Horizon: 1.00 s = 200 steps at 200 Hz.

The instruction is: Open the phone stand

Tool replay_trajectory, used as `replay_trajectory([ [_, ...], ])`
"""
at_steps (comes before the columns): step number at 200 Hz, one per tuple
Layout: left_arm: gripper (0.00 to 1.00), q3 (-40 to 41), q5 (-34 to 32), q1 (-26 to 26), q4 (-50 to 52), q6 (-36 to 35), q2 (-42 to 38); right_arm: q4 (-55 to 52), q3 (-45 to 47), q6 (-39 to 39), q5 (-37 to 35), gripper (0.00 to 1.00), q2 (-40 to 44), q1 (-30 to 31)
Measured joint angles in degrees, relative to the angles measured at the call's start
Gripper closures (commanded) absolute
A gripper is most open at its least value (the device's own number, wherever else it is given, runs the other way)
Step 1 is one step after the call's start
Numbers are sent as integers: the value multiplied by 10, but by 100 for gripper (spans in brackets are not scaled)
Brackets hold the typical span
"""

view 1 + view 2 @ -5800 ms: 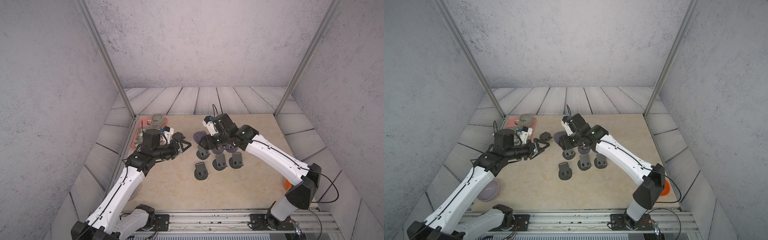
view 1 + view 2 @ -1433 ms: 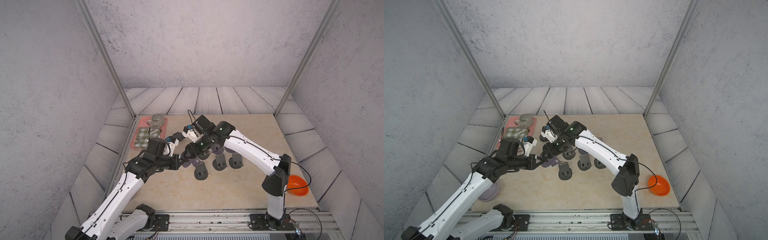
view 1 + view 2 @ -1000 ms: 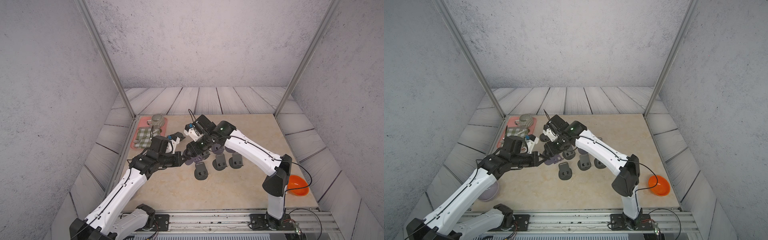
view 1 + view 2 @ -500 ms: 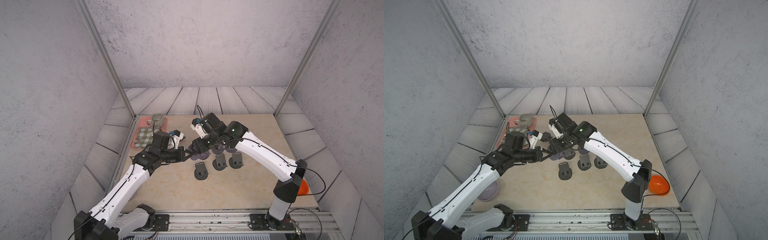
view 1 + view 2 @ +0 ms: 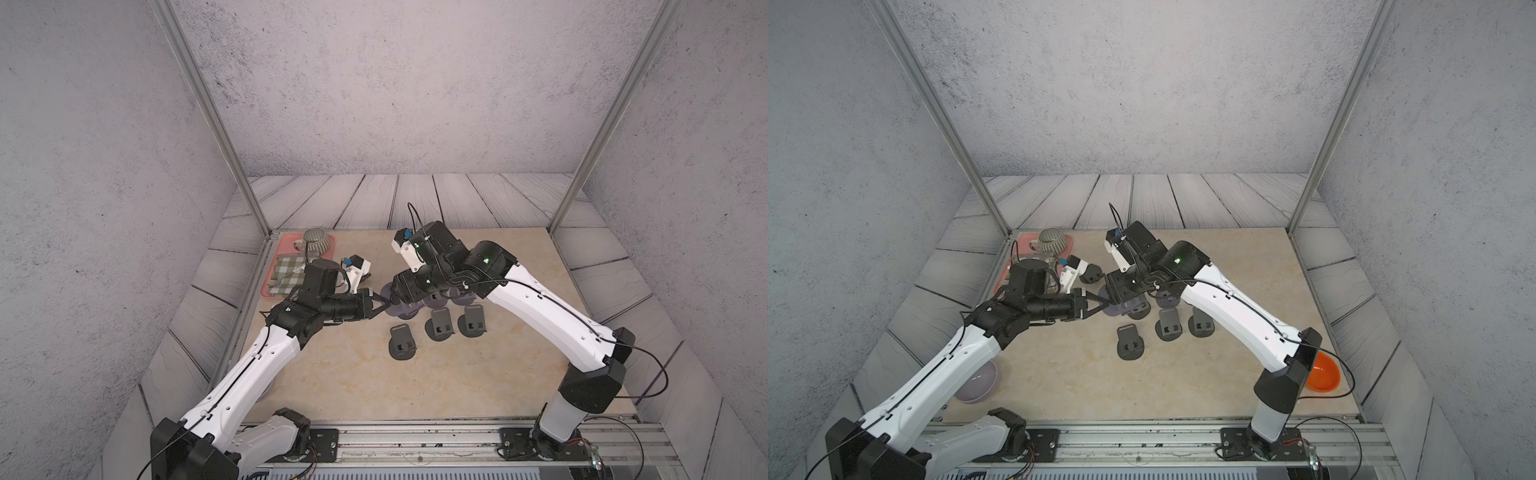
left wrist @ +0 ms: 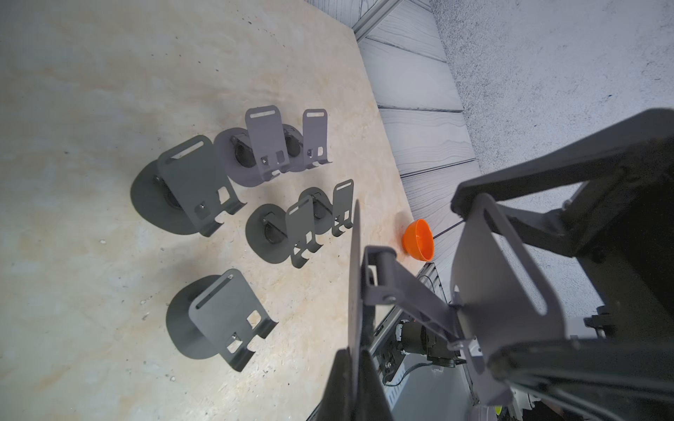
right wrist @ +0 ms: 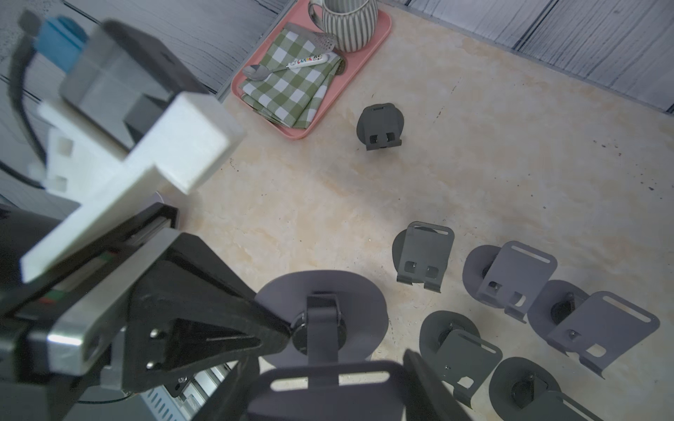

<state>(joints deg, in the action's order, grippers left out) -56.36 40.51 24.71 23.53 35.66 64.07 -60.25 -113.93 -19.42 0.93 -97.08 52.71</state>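
Phone stand (image 7: 361, 299): left end effector (image 5: 1099, 306) and right end effector (image 6: 477, 280) grasp it above tabletop (image 5: 353, 374).

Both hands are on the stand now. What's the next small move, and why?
Likely ease the right hand a little further from the base disc, unfolding the hinge arm. The left hand pinches the disc's rim, the right clamps the back plate of the phone stand, and the hinge looks only partly spread.
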Motion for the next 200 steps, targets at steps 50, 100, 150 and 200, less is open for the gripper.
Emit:
replay_trajectory([
  [50,100,-2,21,-11,-17,9,11,-26,-28,-3,-16,52,0,0],
  [100,100,-7,52,-18,-27,16,35,-44,-28,-8,-29,52,16,0],
  [150,100,-13,68,-18,-41,23,39,-52,-28,-16,-31,52,40,0],
  [200,100,-12,67,-24,-38,23,38,-49,-26,-17,-23,13,44,0],
])
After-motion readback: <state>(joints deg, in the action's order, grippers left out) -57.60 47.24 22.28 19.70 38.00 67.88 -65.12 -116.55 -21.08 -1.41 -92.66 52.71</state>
